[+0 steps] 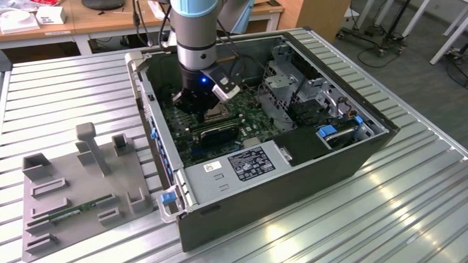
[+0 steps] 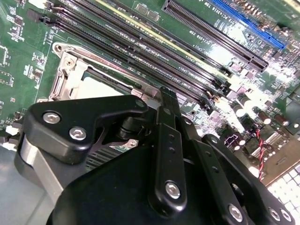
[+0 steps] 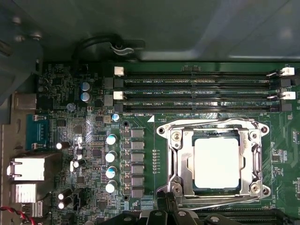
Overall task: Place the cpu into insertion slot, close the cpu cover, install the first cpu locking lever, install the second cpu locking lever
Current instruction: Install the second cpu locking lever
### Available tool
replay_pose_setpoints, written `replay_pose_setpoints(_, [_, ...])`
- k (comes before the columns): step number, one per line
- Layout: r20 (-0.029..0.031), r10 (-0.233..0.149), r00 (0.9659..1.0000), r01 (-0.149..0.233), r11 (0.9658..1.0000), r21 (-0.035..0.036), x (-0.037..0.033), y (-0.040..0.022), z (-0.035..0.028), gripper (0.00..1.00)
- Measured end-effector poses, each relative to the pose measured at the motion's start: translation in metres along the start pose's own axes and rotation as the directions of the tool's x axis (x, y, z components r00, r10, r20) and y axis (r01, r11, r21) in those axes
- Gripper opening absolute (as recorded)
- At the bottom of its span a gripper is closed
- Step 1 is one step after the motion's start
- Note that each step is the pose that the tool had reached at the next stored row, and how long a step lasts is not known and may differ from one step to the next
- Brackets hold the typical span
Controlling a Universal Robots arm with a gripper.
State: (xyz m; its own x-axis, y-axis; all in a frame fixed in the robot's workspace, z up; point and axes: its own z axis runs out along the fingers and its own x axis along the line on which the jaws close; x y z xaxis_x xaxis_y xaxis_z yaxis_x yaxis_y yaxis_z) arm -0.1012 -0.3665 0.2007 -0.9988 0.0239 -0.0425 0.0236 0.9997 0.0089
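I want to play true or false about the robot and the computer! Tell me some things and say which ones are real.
1. The cpu is lying in the insertion slot. True.
2. The cpu cover is standing straight up, away from the chip. False: in the first wrist view the silver frame lies flat around the chip.
3. The gripper is inside the open computer case, over the green motherboard. True.
4. The gripper is lifting the cpu high above the case. False: the chip rests in its socket.
5. A grey holder tray sits on the table, on the exterior view's left of the case. True.
6. The long memory slots beside the socket are full of sticks. False: all but one look empty.
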Motion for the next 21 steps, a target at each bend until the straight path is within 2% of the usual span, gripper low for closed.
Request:
replay_pose_setpoints(18, [0.0, 0.0, 1.0, 0.0, 1.0, -0.0005, 0.0001, 0.0002, 0.0009, 0.11])
replay_pose_setpoints(21, [0.0, 0.0, 1.0, 0.0, 1.0, 0.0002, -0.0001, 0.0003, -0.0025, 0.11])
